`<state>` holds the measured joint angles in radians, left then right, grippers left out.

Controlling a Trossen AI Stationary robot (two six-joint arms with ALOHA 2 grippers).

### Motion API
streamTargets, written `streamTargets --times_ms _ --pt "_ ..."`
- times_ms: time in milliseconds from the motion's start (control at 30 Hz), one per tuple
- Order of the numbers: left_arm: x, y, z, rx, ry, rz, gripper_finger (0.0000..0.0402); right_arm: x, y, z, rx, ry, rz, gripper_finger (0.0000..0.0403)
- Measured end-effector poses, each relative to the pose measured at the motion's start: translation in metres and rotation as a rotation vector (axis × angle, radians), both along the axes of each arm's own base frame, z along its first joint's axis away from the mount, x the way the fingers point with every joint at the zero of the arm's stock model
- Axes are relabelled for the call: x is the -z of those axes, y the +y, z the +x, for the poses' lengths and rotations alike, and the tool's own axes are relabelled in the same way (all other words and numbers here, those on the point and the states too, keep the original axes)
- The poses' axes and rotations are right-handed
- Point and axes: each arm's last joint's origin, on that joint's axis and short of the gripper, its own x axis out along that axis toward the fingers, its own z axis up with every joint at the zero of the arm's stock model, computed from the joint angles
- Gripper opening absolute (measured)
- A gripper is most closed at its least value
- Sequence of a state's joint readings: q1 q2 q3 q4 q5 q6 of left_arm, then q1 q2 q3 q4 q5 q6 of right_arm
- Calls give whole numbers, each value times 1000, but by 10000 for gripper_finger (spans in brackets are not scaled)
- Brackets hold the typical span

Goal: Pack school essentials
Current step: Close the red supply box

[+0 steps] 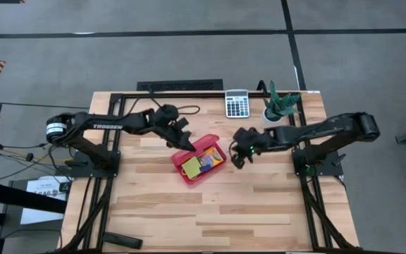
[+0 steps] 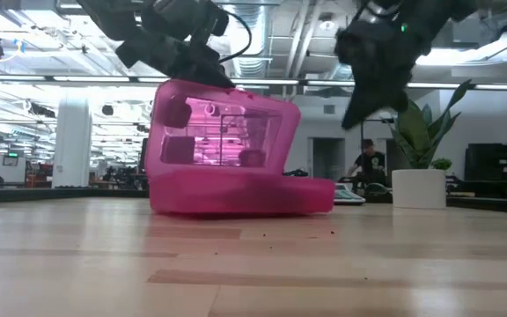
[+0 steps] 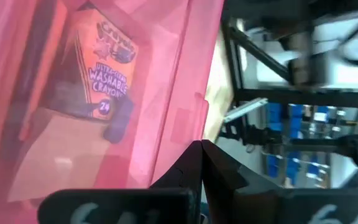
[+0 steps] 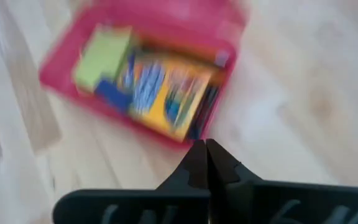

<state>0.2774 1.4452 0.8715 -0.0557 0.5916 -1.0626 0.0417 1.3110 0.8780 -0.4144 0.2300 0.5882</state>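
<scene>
Clenched left gripper [image 1: 189, 146] is pressed against raised lid of red translucent plastic hinged case [image 1: 210, 171], apparently for closing; yellow-orange crayon box [image 1: 207, 161] and lime sticky-note pad [image 1: 189, 168] are packed inside. Clenched right gripper [image 1: 239, 161] is held empty beside it.

Grey carpet floor [image 1: 189, 56] crossed by dark seams is seen around the light wood table [image 1: 217, 212]. Beyond the table's far edge an open office is seen: white column [image 2: 71, 141], exposed ceiling ducts [image 2: 280, 35], strip lights, a seated person [image 2: 370, 163].

left hand [image 1: 188, 144] closed, right hand [image 1: 235, 159] closed, arms reaching inward
</scene>
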Motion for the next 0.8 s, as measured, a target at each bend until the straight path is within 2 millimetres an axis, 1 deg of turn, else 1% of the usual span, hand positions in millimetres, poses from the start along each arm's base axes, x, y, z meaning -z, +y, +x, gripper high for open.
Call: streamTargets --times_ms 67,133,233,267,467,567,633,700,800 --pt "2 -9 2 -19 29 36 0 -9 -3 1 1 -67 -41 0" --pt "7 -16 5 -28 55 61 0 -13 -7 7 -6 -139 -60 0" --pt "13 -25 8 -38 89 94 0 -10 -12 21 -15 -199 -75 0" --pt "15 -28 8 -35 106 98 0 -7 -14 23 -17 -192 -82 0" --pt "35 -39 14 -21 200 121 0 17 -16 53 -78 -240 -82 0" --pt "50 -44 18 -6 254 115 0 33 -16 63 -115 -231 -75 0" --pt "57 -47 19 4 284 107 0 47 -16 67 -132 -185 -71 0" --pt "60 -49 21 5 292 104 0 61 -16 72 -160 -150 -76 0" --pt "59 -52 21 3 292 98 0 81 -15 79 -204 -114 -41 0"
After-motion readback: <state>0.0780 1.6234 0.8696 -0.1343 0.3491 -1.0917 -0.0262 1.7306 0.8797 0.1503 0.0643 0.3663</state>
